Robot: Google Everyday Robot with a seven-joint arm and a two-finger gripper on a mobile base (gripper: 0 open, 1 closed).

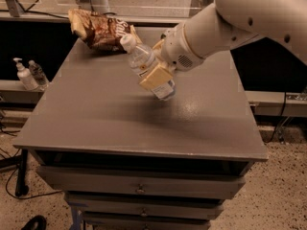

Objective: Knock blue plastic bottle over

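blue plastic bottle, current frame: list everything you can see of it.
The blue plastic bottle is clear, faintly bluish plastic with a white screw cap and a white label with dark print. It leans steeply, cap toward the snack bag at the far left of the table, base low over the surface near the middle; whether the base touches is unclear. The claw lies across its midsection, in contact, covering part of the label.
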